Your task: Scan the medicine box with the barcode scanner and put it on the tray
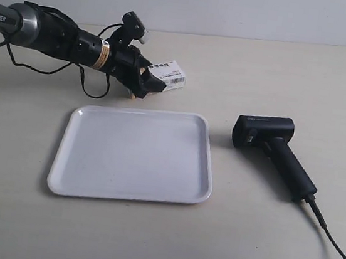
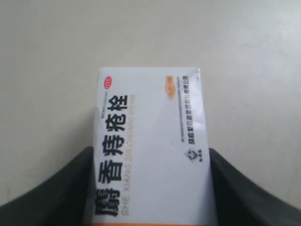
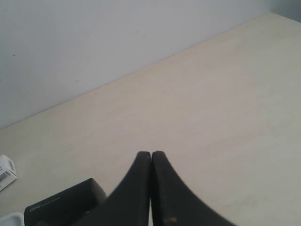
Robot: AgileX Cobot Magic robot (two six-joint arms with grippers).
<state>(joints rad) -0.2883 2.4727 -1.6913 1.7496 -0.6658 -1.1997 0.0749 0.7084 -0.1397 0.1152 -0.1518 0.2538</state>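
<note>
White card with bold black characters, the box [image 2: 150, 155] sits pinched between the left end effector's [image 2: 150, 188] dark fingers [image 2: 51, 193], an orange band at its near end and a small red oval mark at the far corner. Its barcode face [image 1: 170, 73] shows in the exterior view, still resting on the worktop [image 1: 281, 73]. Just below and ahead of that end effector lies the white tray [image 1: 133, 153]. The right end effector [image 3: 151, 188] is pressed together; the black scanner [image 3: 66, 205] lies beside it.
</note>
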